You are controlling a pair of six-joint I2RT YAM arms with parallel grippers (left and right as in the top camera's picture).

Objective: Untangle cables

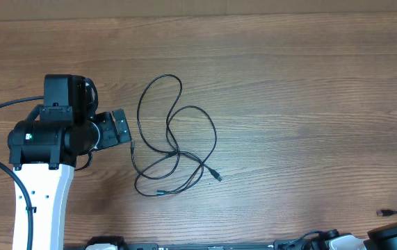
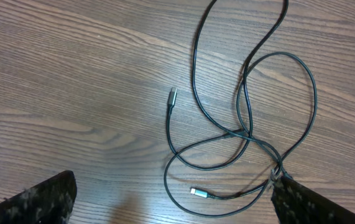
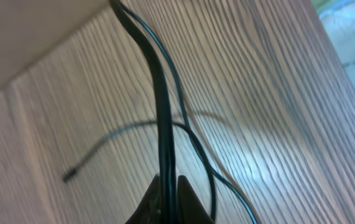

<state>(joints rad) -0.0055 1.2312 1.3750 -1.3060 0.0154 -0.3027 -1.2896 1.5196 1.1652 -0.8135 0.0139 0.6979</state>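
The cables [image 1: 174, 135] lie as loose overlapping black loops at mid-table, with plug ends at the lower left [image 1: 160, 192] and lower right [image 1: 217, 177]. My left gripper [image 1: 123, 127] is open just left of them. In the left wrist view the loops [image 2: 245, 124] and two silver plugs [image 2: 173, 94] [image 2: 199, 193] lie between and ahead of the open fingers [image 2: 174, 199]; a strand passes beneath the right finger. My right gripper [image 3: 168, 186] is shut on a black cable [image 3: 158, 81]. A thin strand with a plug end [image 3: 70, 176] trails beside it.
The left arm's white-and-black body [image 1: 42, 149] stands at the table's left. A short cable end [image 1: 387, 212] lies at the far right, near the right arm's base [image 1: 396, 236] at the bottom corner. The wooden table's [image 1: 295, 83] edge shows in the right wrist view.
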